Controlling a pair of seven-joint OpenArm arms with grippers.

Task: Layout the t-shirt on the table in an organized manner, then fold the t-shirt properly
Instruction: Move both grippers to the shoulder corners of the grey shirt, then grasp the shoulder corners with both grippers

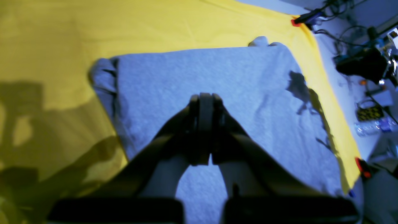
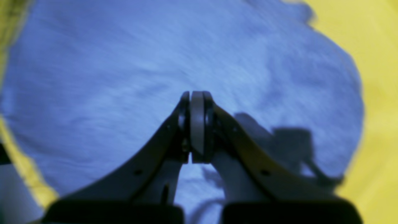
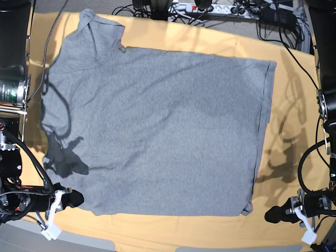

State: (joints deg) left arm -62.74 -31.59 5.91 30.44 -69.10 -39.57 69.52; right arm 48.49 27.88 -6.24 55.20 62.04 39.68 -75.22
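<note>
shirt [image 3: 157, 131]: grey, spread flat over most of table, plain side up, no lettering showing; one sleeve bunched at far corner on right-arm side; hem edge runs along left-arm side, a bit slanted.
table [image 3: 291, 105]: yellow-orange cloth, bare strip past shirt on left-arm side + along near edge; red clips at cloth edge in left wrist view.
left gripper [image 1: 205, 96]: jaws pressed together, nothing between them; sits above grey fabric in wrist view; in base view low at near edge, just off shirt's near corner, over bare cloth.
right gripper [image 2: 196, 95]: jaws closed tight, empty; over shirt in wrist view, shadow on fabric beside it; in base view near shirt's near corner.
contact w/ shirt: can't tell for either.
cables [image 3: 231, 13]: tangle + power strip beyond far table edge.
</note>
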